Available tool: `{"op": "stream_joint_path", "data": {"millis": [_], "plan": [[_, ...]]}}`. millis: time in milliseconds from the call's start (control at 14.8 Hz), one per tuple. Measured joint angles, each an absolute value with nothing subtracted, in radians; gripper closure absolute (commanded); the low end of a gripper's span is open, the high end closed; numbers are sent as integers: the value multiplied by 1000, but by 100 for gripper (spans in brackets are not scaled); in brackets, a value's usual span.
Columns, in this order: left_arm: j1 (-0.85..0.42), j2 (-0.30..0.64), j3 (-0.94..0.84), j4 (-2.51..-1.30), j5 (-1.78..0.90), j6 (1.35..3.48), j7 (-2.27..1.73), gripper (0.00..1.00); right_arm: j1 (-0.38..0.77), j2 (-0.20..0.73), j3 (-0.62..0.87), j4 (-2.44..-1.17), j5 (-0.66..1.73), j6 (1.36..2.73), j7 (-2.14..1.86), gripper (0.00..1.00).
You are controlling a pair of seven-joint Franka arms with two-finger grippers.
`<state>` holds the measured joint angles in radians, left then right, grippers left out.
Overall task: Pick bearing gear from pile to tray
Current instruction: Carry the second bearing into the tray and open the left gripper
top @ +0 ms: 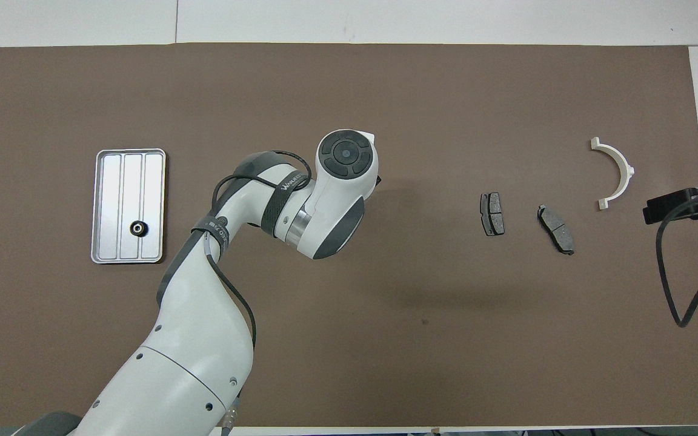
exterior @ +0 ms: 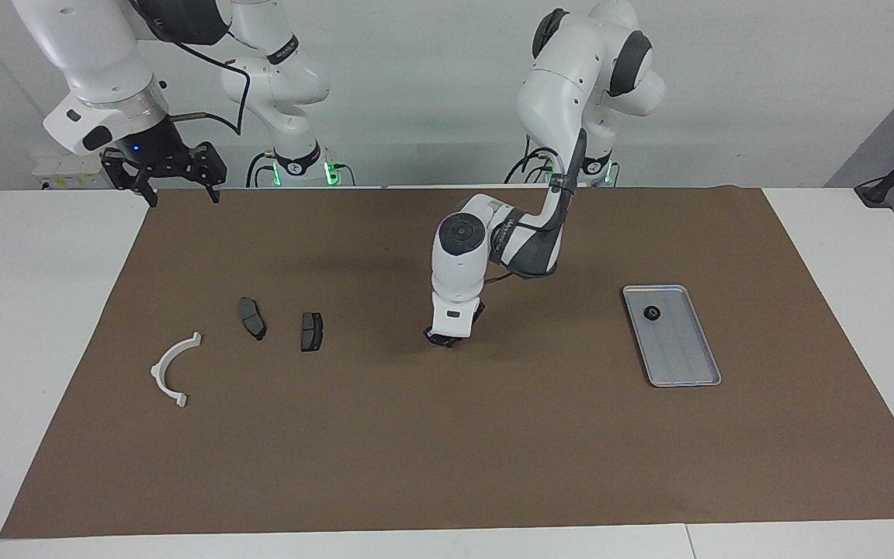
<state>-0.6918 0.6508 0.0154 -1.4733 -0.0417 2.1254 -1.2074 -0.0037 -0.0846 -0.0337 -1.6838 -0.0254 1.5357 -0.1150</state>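
Observation:
The silver tray (exterior: pixel 684 357) lies toward the left arm's end of the table, with one small black round gear (exterior: pixel 652 314) in it; both also show in the overhead view, the tray (top: pixel 113 200) and the gear (top: pixel 138 228). The pile toward the right arm's end is a white half-ring bracket (exterior: pixel 171 369) (top: pixel 615 172) and two dark brake pads (exterior: pixel 252 317) (exterior: pixel 312 331). My left gripper (exterior: pixel 447 338) points down, low at the mat between pile and tray; its wrist hides it in the overhead view. My right gripper (exterior: pixel 181 194) waits open, raised over the mat's edge.
A brown mat (exterior: pixel 447 450) covers most of the white table. The left arm's wrist and cable (exterior: pixel 532 241) hang over the mat's middle. The right gripper's cable (top: pixel 682 290) loops over the mat's edge by the pile.

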Motion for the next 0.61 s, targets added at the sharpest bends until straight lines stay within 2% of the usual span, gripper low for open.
{"op": "stream_joint_path", "data": {"millis": [270,608], "plan": [[-668,620,42,-1476,-41,2066,-1172,100,-4,-84,-55,-1690,-18,1541,-107,0],[-494,455,51,-1586,-41,1941,-875,100,-4,-84,-55,-1690,1,1560,-81,0]]}}
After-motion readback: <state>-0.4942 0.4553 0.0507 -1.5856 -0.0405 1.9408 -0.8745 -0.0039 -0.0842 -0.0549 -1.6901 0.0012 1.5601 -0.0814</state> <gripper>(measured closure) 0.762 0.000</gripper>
